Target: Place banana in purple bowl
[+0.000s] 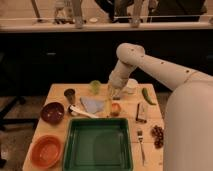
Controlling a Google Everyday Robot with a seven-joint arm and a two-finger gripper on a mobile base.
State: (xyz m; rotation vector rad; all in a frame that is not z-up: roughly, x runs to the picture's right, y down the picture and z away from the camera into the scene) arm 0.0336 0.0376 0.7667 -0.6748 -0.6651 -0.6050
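The banana [107, 106] is a thin pale yellow piece held in my gripper's fingers, above the table. My gripper [114, 93] hangs at the end of the white arm. The purple bowl [52, 113] sits at the table's left side, well left of the gripper, and looks empty.
A green tray [99, 145] fills the front middle, with an orange bowl [46, 150] to its left. A blue cloth [92, 104], white spoon [83, 112], dark cup [70, 94], green cup [95, 86], green vegetable [146, 95], dark bar [141, 113], fork [140, 140] and grapes [158, 135] lie around.
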